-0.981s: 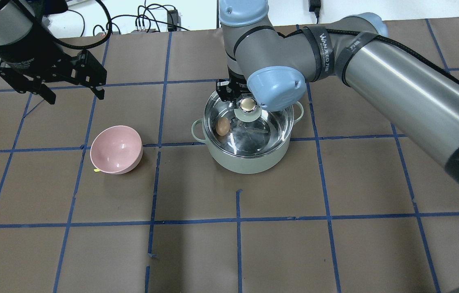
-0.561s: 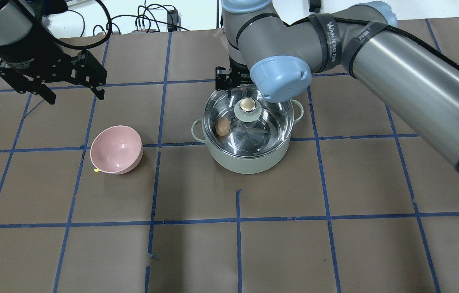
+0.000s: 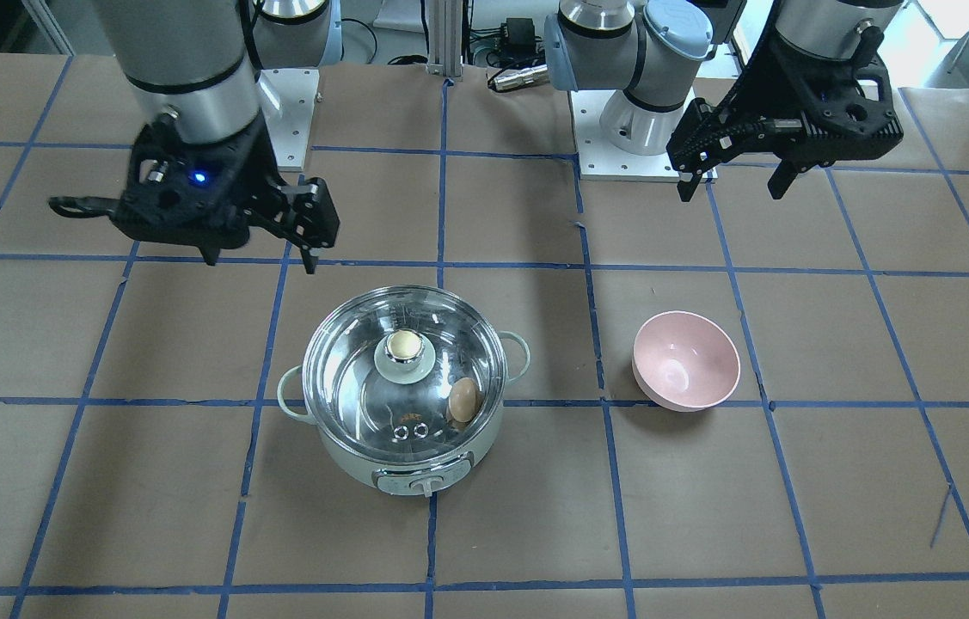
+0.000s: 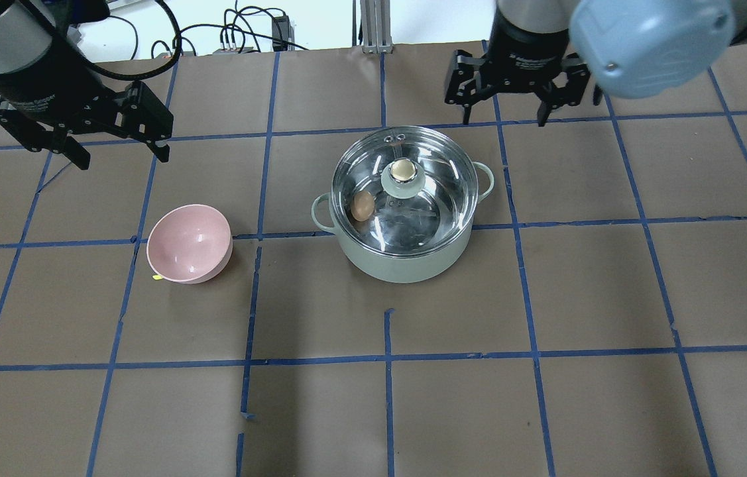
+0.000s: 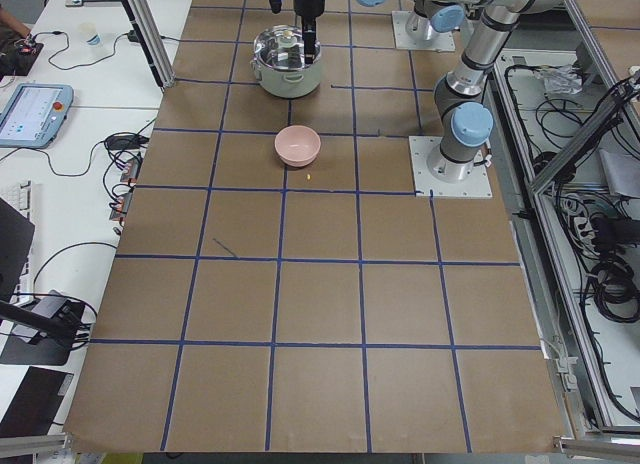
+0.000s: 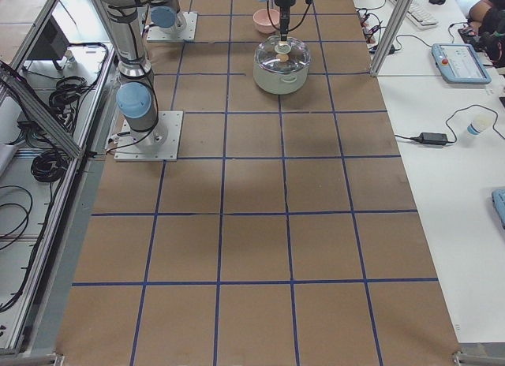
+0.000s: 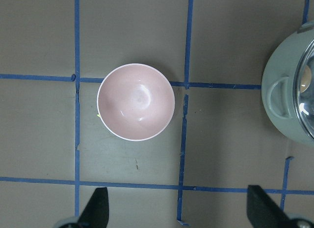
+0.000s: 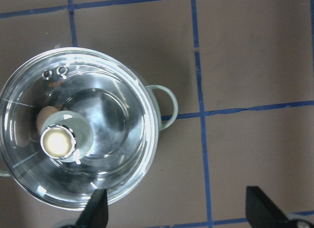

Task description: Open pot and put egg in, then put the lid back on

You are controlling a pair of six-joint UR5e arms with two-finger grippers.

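The mint-green pot (image 4: 406, 265) stands mid-table with the clear glass lid (image 4: 443, 175) seated on it, its knob (image 4: 402, 173) upright. The brown egg (image 4: 362, 205) lies inside the pot on its left side, seen through the glass; it also shows in the front view (image 3: 463, 400). My right gripper (image 4: 504, 119) is open and empty, raised behind and to the right of the pot; its wrist view looks down on the lid (image 8: 113, 105). My left gripper (image 4: 122, 156) is open and empty, high above the table behind the pink bowl.
A pink bowl (image 4: 189, 242) sits empty to the left of the pot, about one grid square away; it also shows in the left wrist view (image 7: 136, 101). The brown table is marked with blue tape lines (image 4: 386, 358). Cables lie beyond the far edge.
My right gripper has moved away from the lid knob, up and to the back right. The lid stays on the pot. The left arm has not moved.
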